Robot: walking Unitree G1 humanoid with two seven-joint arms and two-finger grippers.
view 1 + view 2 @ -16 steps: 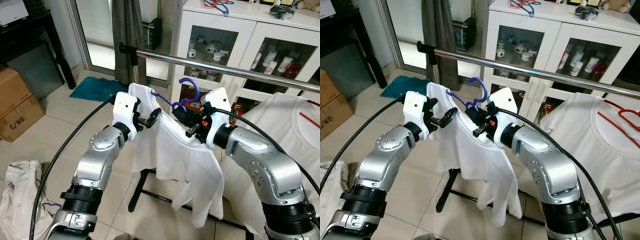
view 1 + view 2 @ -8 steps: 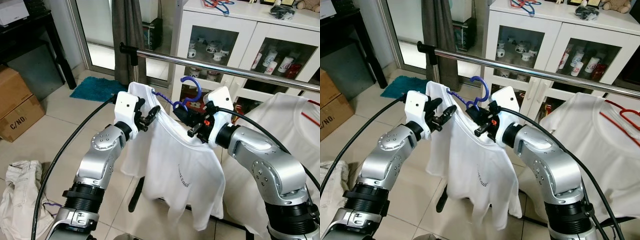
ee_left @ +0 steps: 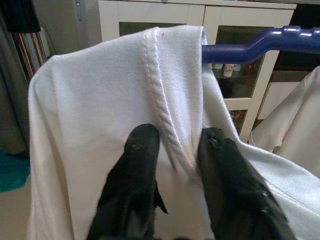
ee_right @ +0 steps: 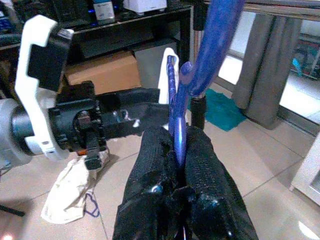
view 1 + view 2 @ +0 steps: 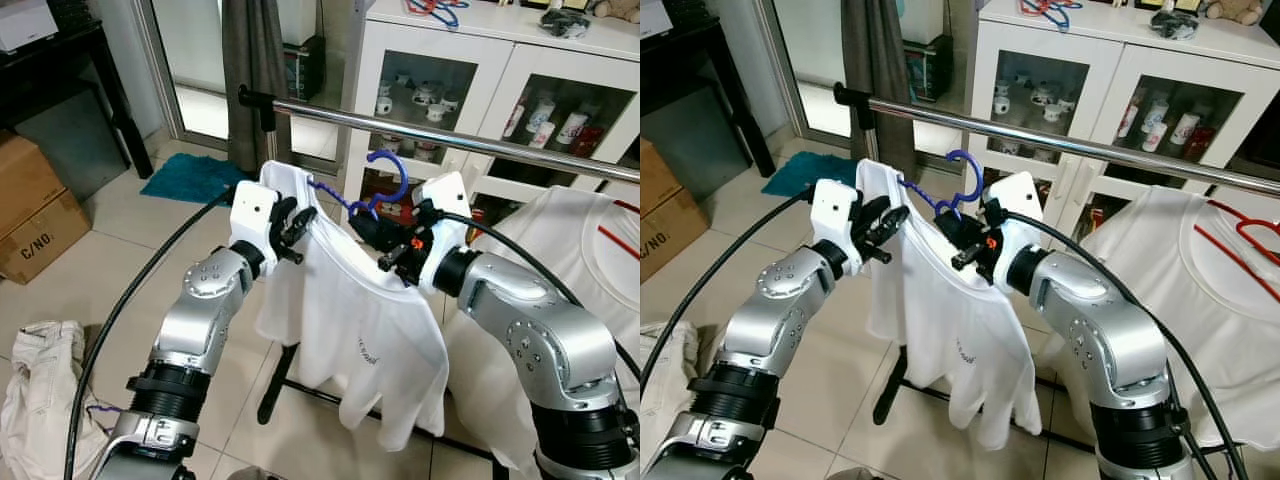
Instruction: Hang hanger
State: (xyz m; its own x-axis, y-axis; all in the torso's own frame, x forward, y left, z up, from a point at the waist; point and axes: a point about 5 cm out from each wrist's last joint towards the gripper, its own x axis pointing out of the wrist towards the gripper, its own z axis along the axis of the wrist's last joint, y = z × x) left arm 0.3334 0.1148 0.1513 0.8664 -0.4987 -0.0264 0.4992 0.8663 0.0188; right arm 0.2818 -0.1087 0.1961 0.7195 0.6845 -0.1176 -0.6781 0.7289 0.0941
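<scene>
The hanger (image 5: 372, 190), blue, with a white shirt (image 5: 360, 330) draped on it, is held up between the two grippers, its hook just below and in front of the rail (image 5: 450, 135), not yet over it.

At the left, the left gripper (image 3: 177, 150) has its fingers (image 3: 137, 165) narrowed on a fold of the shirt at the shoulder seam; the hanger's blue arm pokes out of the cloth just beyond the fingertips. Further right, the right gripper (image 4: 179, 150) has its fingers (image 4: 207, 165) pressed tight on the hanger's neck, with the hook rising straight up past the fingertips.

What could go wrong: the left hold is on cloth alone, as far as I can judge, so a lift could pull the shirt off the hanger's end rather than raise the hanger. The right grip sits low on a thin neck, so the hook may twist between the fingers and meet the rail side-on, or miss it.

Hard to make out: the hanger's right arm is buried in the shirt, the hook's opening direction is unclear, and the rail's far right end is cut off. Another shirt (image 5: 560, 260) hangs to the right.
</scene>
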